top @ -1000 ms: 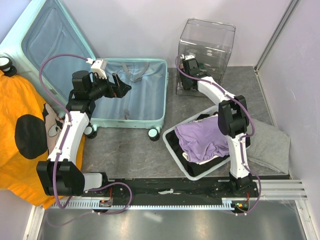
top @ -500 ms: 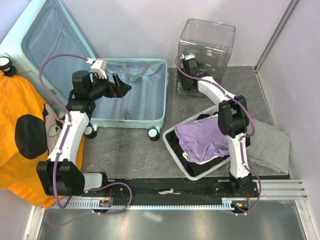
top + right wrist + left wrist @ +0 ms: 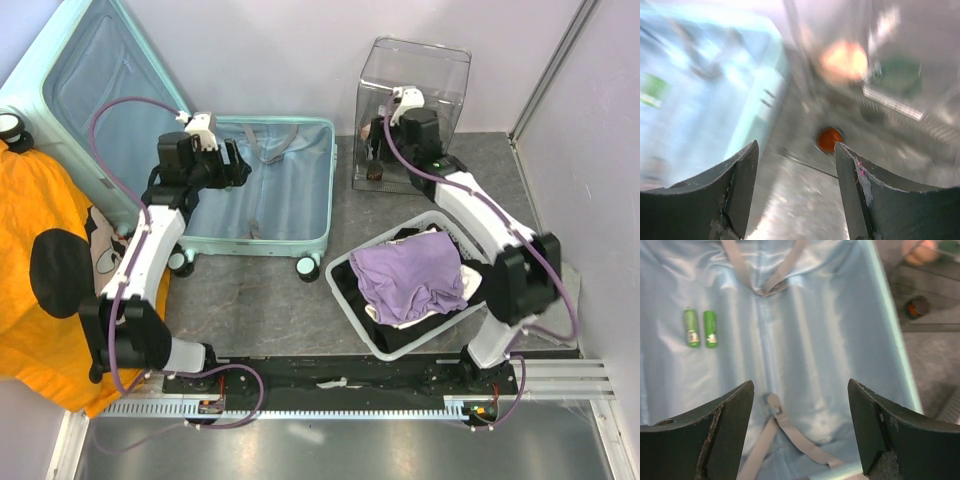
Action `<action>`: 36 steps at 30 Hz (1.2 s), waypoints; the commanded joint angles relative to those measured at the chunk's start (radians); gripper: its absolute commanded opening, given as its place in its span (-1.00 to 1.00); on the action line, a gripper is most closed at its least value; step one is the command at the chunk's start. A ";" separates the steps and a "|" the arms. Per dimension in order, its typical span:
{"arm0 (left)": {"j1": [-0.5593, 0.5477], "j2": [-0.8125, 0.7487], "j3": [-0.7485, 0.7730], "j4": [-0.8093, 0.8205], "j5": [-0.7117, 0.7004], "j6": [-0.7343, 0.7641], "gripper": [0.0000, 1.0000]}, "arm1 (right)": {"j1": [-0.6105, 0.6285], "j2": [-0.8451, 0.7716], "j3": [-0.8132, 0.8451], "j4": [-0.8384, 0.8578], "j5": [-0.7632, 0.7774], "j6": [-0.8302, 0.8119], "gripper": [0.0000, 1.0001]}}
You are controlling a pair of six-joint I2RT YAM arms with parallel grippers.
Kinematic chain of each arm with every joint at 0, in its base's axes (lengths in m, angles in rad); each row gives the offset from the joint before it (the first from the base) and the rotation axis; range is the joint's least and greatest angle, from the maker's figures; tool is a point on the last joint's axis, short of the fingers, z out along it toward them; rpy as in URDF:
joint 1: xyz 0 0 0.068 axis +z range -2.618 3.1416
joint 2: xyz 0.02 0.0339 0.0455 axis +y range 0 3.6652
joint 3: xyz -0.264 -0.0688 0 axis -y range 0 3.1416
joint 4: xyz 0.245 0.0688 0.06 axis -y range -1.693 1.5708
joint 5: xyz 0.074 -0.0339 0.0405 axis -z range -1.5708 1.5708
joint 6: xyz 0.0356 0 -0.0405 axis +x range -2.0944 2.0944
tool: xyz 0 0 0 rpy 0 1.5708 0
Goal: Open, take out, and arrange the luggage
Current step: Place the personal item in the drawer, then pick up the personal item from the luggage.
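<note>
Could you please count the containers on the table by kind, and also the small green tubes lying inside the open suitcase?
suitcase: 1
clear plastic box: 1
white basket: 1
green tubes: 2
Total: 5

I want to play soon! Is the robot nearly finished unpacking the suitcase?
Getting there. Done: the luggage lies open, and purple clothes sit in the basket. In hand: nothing; the left fingers hover open above it. Left: two green tubes inside.
</note>
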 commanded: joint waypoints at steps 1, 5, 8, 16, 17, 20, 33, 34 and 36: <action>-0.004 0.158 0.181 -0.109 -0.167 0.058 0.64 | 0.003 -0.175 -0.134 0.242 -0.136 0.079 0.38; 0.031 0.396 0.361 -0.214 -0.187 0.058 0.52 | 0.003 -0.248 -0.233 0.292 -0.227 0.114 0.34; 0.039 0.509 0.496 -0.263 -0.221 0.081 0.28 | 0.003 -0.316 -0.302 0.314 -0.245 0.125 0.33; 0.097 0.845 0.796 -0.358 -0.183 0.098 -0.03 | 0.003 -0.458 -0.416 0.334 -0.259 0.129 0.33; 0.099 0.861 0.809 -0.356 -0.182 0.103 -0.06 | 0.002 -0.466 -0.427 0.334 -0.261 0.132 0.33; 0.109 0.918 0.852 -0.365 -0.195 0.112 -0.08 | 0.002 -0.483 -0.442 0.331 -0.270 0.132 0.33; 0.118 0.985 0.847 -0.369 -0.144 0.110 -0.17 | 0.003 -0.462 -0.453 0.349 -0.310 0.169 0.32; 0.117 0.988 0.847 -0.363 -0.144 0.112 -0.16 | 0.003 -0.459 -0.454 0.351 -0.310 0.172 0.32; 0.117 0.999 0.852 -0.361 -0.143 0.115 -0.18 | 0.002 -0.457 -0.456 0.351 -0.313 0.174 0.32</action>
